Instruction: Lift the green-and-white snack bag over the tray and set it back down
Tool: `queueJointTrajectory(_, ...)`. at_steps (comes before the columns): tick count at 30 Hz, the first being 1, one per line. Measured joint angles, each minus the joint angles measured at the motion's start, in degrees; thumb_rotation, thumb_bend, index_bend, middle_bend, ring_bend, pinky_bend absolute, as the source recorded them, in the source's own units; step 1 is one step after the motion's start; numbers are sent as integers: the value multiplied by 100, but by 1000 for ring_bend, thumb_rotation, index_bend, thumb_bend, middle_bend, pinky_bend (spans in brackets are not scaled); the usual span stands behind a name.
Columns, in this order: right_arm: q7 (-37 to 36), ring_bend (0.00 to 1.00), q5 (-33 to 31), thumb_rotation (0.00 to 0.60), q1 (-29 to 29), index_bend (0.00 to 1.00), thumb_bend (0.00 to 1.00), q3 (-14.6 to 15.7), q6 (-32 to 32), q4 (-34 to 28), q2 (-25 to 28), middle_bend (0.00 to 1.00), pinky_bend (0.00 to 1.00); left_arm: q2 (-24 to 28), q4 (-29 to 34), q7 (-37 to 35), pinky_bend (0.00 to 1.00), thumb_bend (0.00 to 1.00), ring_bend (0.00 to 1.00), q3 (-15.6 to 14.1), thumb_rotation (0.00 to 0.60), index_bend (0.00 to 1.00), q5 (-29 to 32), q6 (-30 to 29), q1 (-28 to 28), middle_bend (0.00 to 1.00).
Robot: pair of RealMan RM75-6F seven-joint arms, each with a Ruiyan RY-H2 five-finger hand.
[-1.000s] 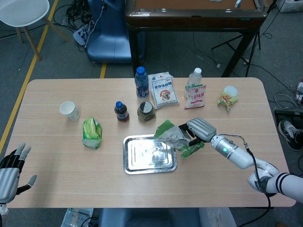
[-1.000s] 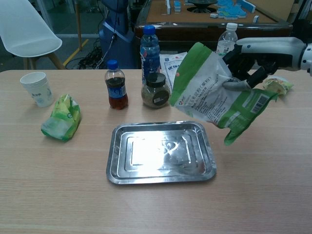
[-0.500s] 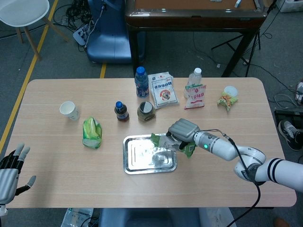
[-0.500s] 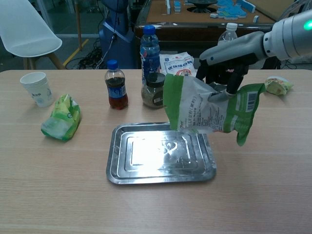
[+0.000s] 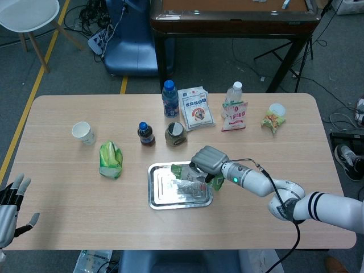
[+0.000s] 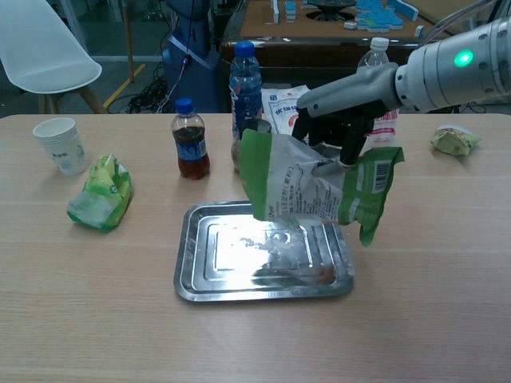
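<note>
While the right hand [image 6: 339, 132] pinches the bag [image 6: 307, 187] in its fingers above the tray [image 6: 192, 275], the carry looks done; next, lower it gently.

3 bottles [image 5: 170, 98], 1 tray [image 5: 161, 199], 1 cup [image 5: 83, 132]

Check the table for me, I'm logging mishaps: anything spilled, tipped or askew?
Nothing spilled. Only the green-and-white snack bag is off the table, hanging crumpled from the right robot hand above the tray.
</note>
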State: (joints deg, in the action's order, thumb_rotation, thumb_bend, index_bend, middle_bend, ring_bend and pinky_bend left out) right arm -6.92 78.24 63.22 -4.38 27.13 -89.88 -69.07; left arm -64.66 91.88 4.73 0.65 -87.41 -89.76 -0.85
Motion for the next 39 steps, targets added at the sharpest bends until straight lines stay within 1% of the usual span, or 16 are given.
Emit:
queueJointTrajectory(4,-60,798,197,600,-345,889,662,90,600,56,-115,832,845,-35,-23,-6,120,257,80,1,600,49,-11,15,-5,0)
queueJointTrajectory(6,-171,796,416,600,-559,889,662,169,1007,166,-215,831,845,-48,-19,15,120,257,80,0,600,49,-30,32,-19,0)
queueJointTrajectory(10,-538,794,978,600,-959,890,663,356,1920,635,-519,828,845,-68,21,73,120,257,80,6,600,49,-83,40,-48,0)
queueJointTrajectory(13,-960,794,1405,600,-1249,892,663,499,2689,1217,-842,828,845,-71,68,125,120,257,80,7,600,49,-102,55,-64,0)
queueJointTrajectory(16,-1437,794,1727,600,-1529,895,662,611,3458,1950,-1231,829,845,-66,126,190,120,257,80,4,600,49,-112,75,-76,0)
queueJointTrajectory(17,-1669,794,1850,600,-1665,896,663,656,3807,2336,-1439,829,845,-66,145,208,120,256,80,5,600,49,-115,79,-81,0)
queueJointTrajectory(19,-1883,794,1951,600,-1798,898,662,694,4134,2729,-1656,829,845,-70,169,236,120,256,80,6,600,49,-119,88,-88,0)
queueJointTrajectory(23,-2482,794,2136,600,-2162,900,661,773,4920,3817,-2282,829,845,-77,222,304,120,257,80,2,600,49,-121,150,-119,0)
queueJointTrajectory(29,-3210,794,2238,600,-2634,904,661,833,5672,5306,-3118,830,845,-89,317,442,120,256,80,1,600,49,-143,225,-175,0)
queueJointTrajectory(35,-3923,794,2187,600,-3029,905,661,846,6077,6590,-3895,830,845,-120,411,579,120,256,80,-25,600,49,-165,278,-201,0)
queueJointTrajectory(39,-4270,794,2114,600,-3167,906,661,823,6221,7240,-4315,830,845,-121,483,671,117,256,80,-28,600,49,-173,289,-214,0)
